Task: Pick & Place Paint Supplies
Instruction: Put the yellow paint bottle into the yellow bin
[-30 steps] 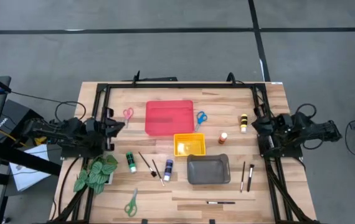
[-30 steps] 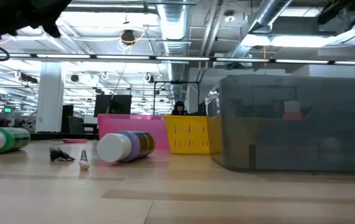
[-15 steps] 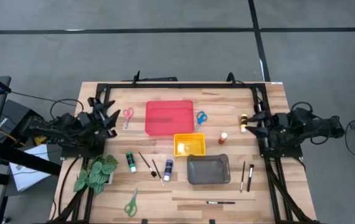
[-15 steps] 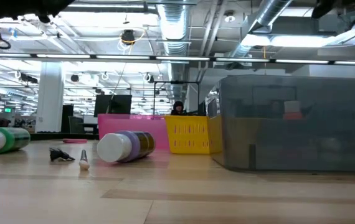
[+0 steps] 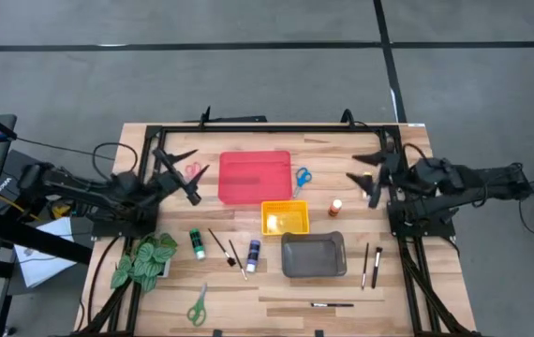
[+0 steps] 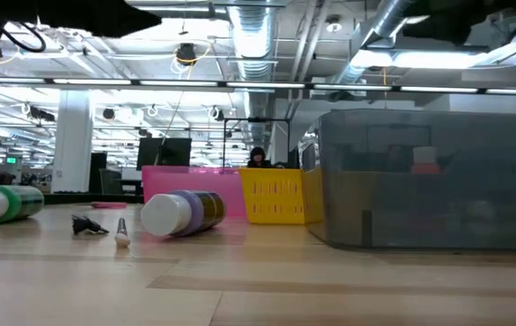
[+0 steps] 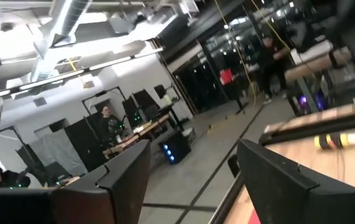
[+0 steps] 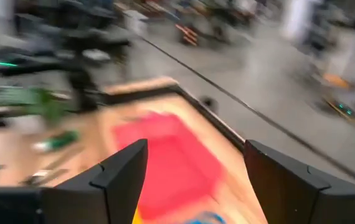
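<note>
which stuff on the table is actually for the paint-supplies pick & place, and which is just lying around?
Job items:
- pink scissors, blue scissors, green scissors
- green bottle, purple bottle, red bottle; yellow bottle mostly hidden by right arm
- paintbrushes

Lying about:
- fake plant
- red tray, yellow tray, grey tray (possibly drop spots)

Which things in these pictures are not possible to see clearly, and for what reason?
- Yellow bottle: half hidden behind the right claw in the high view.
- Grey tray: in the low view its cloudy wall blurs what lies behind, and the edge cuts it off.
- Red tray: smeared by motion blur in the right wrist view.
- Brushes: too small in the high view to read their tips.
</note>
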{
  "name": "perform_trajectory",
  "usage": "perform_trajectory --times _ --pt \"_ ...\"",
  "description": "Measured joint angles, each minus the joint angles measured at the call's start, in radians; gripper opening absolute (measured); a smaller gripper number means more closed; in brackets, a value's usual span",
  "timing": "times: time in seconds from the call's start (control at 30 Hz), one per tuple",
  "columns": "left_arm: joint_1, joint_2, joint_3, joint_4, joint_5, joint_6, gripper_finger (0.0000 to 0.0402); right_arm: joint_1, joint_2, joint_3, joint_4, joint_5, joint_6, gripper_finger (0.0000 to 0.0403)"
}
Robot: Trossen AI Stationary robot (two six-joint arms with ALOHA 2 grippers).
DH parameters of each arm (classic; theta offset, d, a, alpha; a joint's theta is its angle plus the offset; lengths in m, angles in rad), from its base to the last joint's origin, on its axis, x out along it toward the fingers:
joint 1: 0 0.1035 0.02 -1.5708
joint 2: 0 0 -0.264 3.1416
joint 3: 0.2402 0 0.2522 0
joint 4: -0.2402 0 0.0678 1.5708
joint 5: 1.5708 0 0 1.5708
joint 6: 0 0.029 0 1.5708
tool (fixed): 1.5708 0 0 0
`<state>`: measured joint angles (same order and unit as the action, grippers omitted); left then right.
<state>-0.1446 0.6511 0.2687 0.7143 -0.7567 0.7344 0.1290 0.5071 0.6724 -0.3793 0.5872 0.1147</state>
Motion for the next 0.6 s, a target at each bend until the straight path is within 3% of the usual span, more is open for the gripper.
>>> perform_trajectory --times 0.13,0.23,0.43,0.6 --pt "0.045 0.018 0.000 0.006 -0.054 -0.007 0.0234 -0.056 0.091 0.193 -0.335 0.140 0.249 0.0260" --pt "0.085 0.018 0.000 0.006 -0.059 -0.023 0.0237 -0.122 0.183 0.322 -0.596 0.173 0.447 0.0260" --pt "0.145 0.027 0.000 0.000 -0.058 -0.062 0.0234 -0.287 0.366 0.452 -0.963 0.140 0.656 0.0260" --pt "0.167 0.053 0.000 -0.001 -0.057 -0.063 0.0230 -0.383 0.461 0.394 -1.076 0.008 0.822 0.0260"
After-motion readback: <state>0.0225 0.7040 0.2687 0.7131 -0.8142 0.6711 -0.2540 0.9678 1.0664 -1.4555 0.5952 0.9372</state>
